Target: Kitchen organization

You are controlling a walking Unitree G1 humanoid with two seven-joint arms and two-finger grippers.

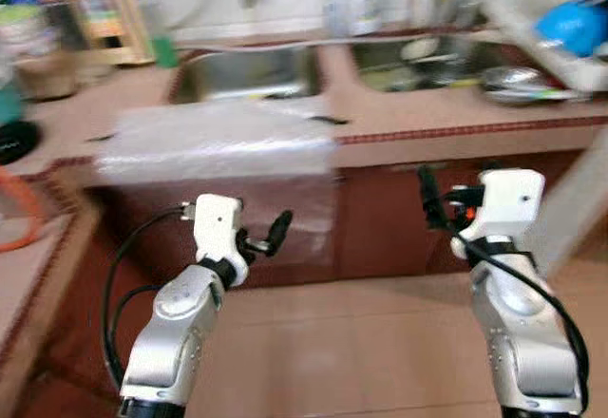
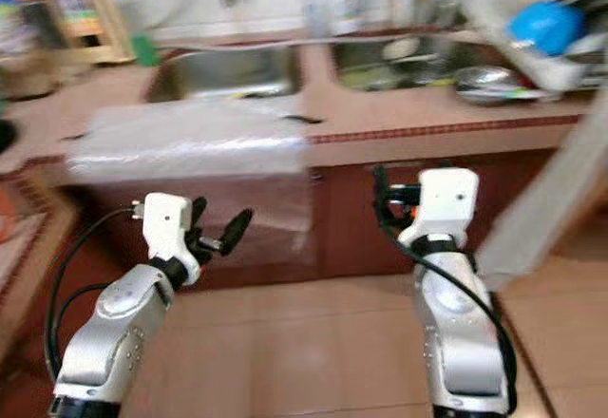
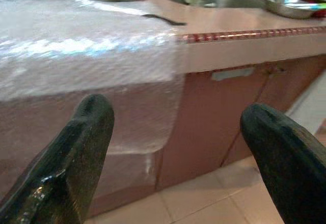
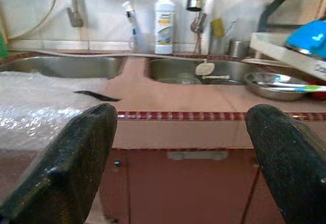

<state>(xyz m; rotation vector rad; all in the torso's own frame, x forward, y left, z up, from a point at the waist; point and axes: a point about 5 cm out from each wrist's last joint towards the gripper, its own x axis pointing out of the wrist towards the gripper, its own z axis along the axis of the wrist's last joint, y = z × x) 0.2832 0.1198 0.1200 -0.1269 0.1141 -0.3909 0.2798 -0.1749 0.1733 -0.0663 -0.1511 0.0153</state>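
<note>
A sheet of clear bubble wrap (image 1: 214,138) lies on the brown counter (image 1: 446,123) and hangs over its front edge, in front of the left sink (image 1: 247,71). A thin dark object (image 4: 97,95) rests on the counter beside the sheet. My left gripper (image 1: 266,236) is held low in front of the hanging wrap, open and empty. My right gripper (image 1: 442,204) hovers before the cabinet door (image 1: 399,228) under the right sink (image 1: 418,62), also open with nothing between its fingers. The head views are blurred.
A steel bowl (image 1: 513,84) sits right of the sinks, beside a dish rack (image 1: 546,52) holding a blue bowl (image 1: 570,24). Bottles (image 4: 164,23) stand behind the sinks. A wooden shelf (image 1: 104,9) is at back left. A side counter (image 1: 38,247) juts out on my left.
</note>
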